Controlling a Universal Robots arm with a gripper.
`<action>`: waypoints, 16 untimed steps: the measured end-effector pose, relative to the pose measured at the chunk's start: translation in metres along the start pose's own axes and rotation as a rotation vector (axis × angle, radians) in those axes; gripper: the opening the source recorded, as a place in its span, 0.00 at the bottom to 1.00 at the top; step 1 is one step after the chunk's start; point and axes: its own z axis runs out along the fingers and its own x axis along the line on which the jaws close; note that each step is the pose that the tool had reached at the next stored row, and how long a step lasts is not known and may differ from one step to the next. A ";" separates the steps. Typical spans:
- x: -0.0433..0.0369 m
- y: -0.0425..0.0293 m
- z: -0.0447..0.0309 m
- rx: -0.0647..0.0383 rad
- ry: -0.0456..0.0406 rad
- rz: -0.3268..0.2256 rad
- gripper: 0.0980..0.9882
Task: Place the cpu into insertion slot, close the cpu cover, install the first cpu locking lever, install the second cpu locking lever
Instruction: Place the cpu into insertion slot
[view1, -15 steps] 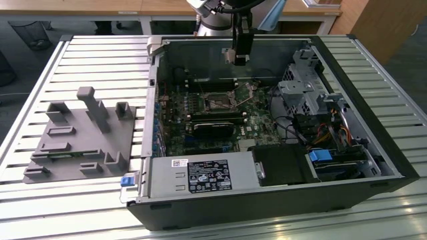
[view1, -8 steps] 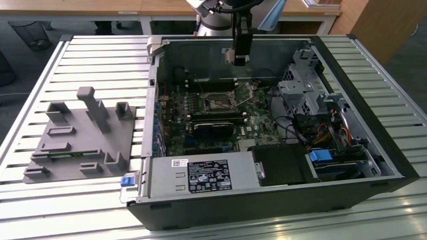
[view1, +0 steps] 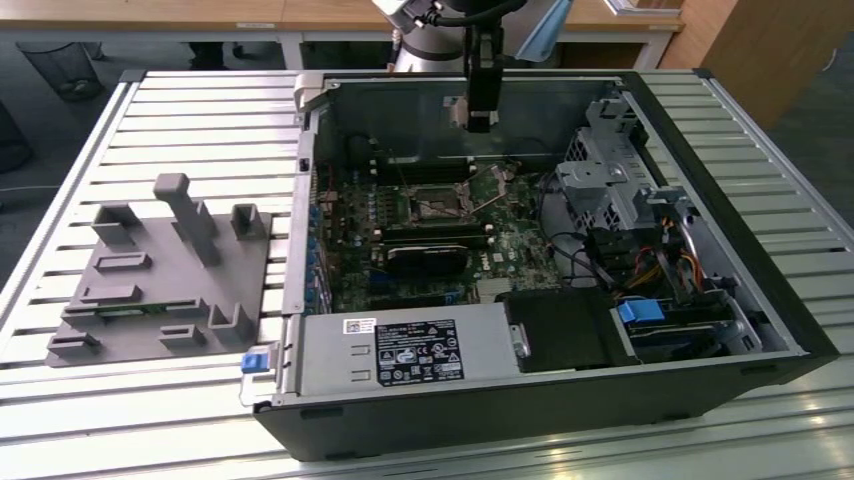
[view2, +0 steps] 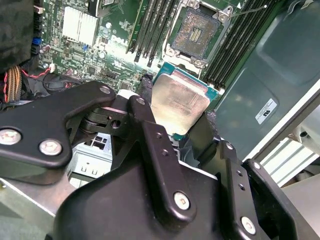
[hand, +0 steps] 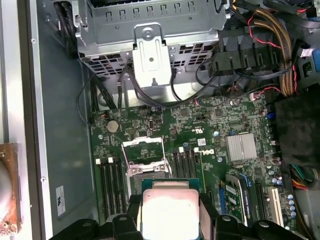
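gripper (view2: 179, 111) clamped on the cpu (view2: 182, 95) by its edges, chip held flat (metal top up), likely to seat squarely; it hangs above the motherboard (view2: 100, 55), near the open insertion slot (view2: 196, 31).

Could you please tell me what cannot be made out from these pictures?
- Part of the chip: cut off by the picture edge, first wrist view.
- Chip's underside: faces away in both wrist views.
- Socket: partly cut off by the picture edge, second wrist view.
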 end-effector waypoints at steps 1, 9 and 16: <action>0.0000 0.0000 0.0000 0.000 -0.0004 0.004 0.50; 0.0000 -0.0001 0.0006 -0.001 -0.0033 0.037 0.50; 0.0000 -0.0001 0.0011 -0.001 -0.0058 0.064 0.50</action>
